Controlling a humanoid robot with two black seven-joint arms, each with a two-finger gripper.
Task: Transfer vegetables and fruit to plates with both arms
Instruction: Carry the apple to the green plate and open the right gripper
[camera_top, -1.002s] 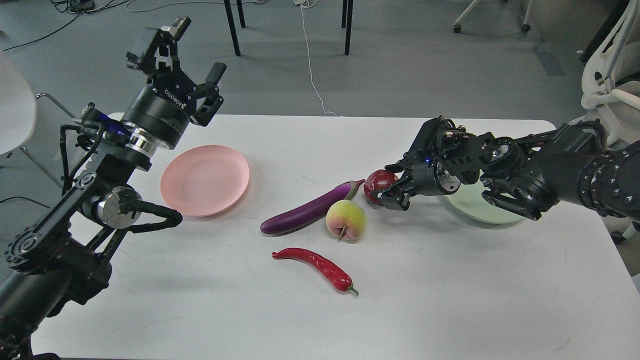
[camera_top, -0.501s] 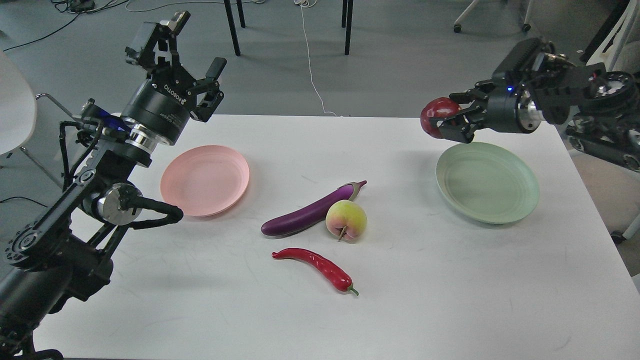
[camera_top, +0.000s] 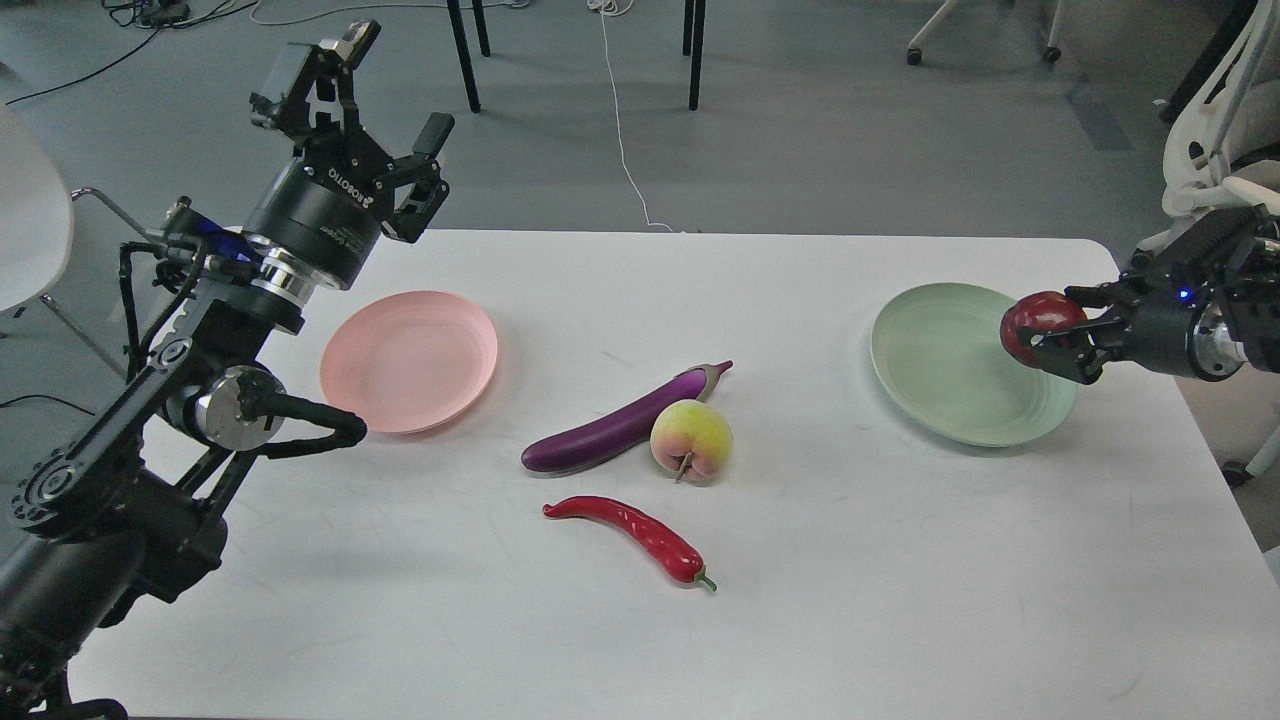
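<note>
My right gripper (camera_top: 1045, 335) is shut on the round dark red pomegranate-like fruit (camera_top: 1040, 320) and holds it over the right rim of the pale green plate (camera_top: 945, 370). My left gripper (camera_top: 375, 110) is open and empty, raised above the table's back left edge, behind the empty salmon pink plate (camera_top: 410, 360). The purple eggplant (camera_top: 615, 425) lies at the table's middle. The yellow-pink peach (camera_top: 691, 440) touches its right side. The red chili (camera_top: 635, 535) lies in front of them.
The white table (camera_top: 900, 580) has its right edge just past the green plate. A white chair (camera_top: 30, 210) stands at the left, another white chair (camera_top: 1215, 150) at the far right. Black legs and cables are on the floor behind.
My right gripper lifted the dark red fruit from beside the eggplant, swung it up and right, and now holds it over the green plate's right rim. The left arm barely moved.
</note>
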